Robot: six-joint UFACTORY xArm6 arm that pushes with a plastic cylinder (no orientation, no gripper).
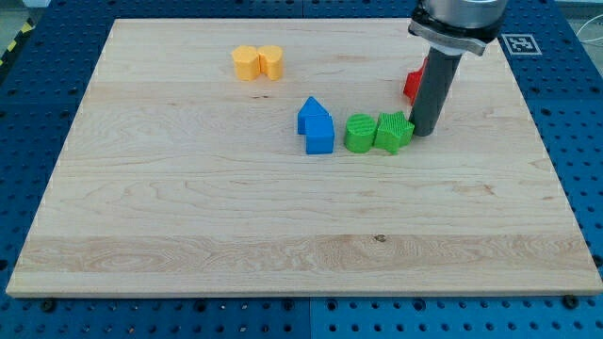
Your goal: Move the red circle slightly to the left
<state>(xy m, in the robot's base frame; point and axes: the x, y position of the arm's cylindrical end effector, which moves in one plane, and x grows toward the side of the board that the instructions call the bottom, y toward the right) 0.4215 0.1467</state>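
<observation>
Gripper is absent: the arm ends in a bare rod, so my tip (421, 132) grips nothing and rests just right of the green blocks (378, 133). Behind the rod, mostly hidden, the red block (412, 85) is probably the star; the leftward push appears undone. Rod stands upright, at the view's bottom side of the red block.

No readable text, numbers or brands showing anywhere. Only sign: a black-and-white square marker tag (520, 43) sitting on the blue pegboard (565, 104) past the counter's (188, 217) top right corner; pattern only, no lettering.
</observation>
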